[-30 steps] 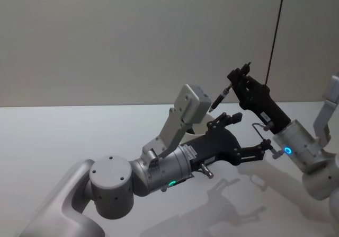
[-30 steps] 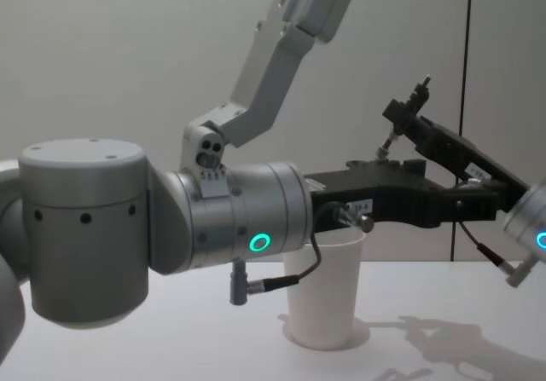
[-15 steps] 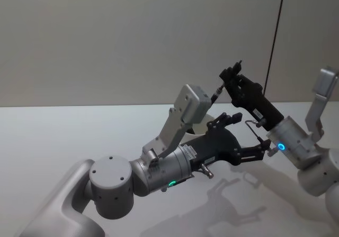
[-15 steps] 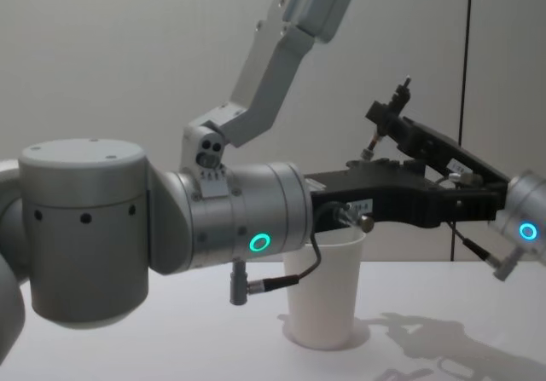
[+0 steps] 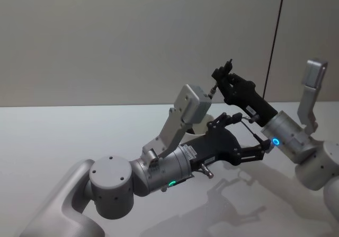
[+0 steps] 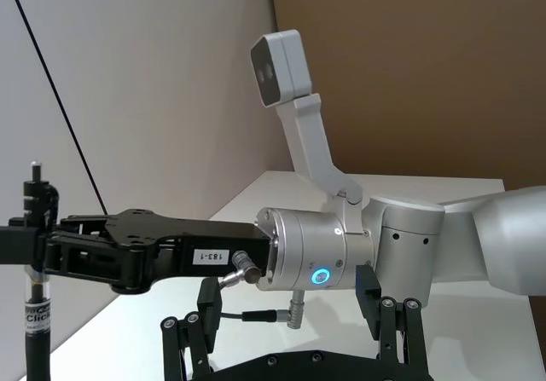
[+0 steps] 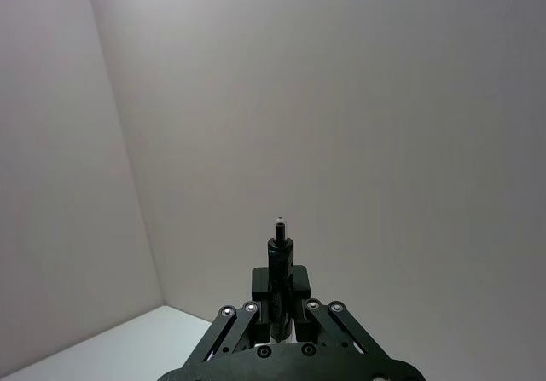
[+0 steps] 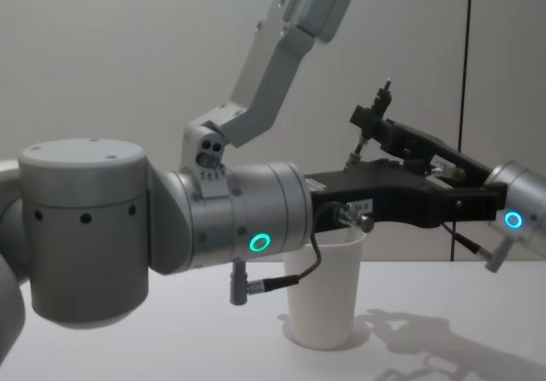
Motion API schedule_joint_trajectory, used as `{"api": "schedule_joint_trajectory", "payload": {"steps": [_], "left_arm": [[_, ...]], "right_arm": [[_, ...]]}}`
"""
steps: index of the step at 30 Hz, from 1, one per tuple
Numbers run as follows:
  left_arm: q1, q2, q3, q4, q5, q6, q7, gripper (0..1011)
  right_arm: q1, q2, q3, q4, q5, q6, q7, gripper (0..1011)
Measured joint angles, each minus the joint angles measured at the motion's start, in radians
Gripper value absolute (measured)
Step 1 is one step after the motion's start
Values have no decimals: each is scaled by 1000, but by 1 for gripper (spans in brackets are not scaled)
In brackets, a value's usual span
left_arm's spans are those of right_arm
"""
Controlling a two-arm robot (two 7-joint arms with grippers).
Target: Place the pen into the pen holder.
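Observation:
The pen is dark and slim, and my right gripper is shut on its upper part. It hangs tilted, tip down, above and slightly right of the pen holder, a white paper cup standing on the table. In the head view the right gripper holds the pen just beyond my left arm's wrist camera. The right wrist view shows the pen upright between the fingers. My left gripper is open and stretched out over the cup, with nothing in it.
The white table runs to a plain wall. My left forearm crosses in front of the cup, and its wrist camera arm rises beside the pen. A dark vertical line runs down the wall at the right.
My right gripper has carried the pen leftward, closer to the spot over the cup. The left arm and the cup have not moved.

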Motion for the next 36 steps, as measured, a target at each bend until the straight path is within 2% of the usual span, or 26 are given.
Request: {"api": "schedule_joint_trajectory", "payload": {"steps": [16, 26, 36], "left_arm": [[0, 0, 0, 0, 0, 0, 0, 1003], [0, 0, 0, 0, 0, 0, 0, 1003], [0, 0, -2, 0, -1, -2, 0, 1003]], "right_arm": [[-9, 9, -8, -62, -68, 113, -91, 143], [-7, 11, -10, -76, -86, 163, -94, 143], [-4, 12, -12, -91, -103, 190, -92, 143]]}}
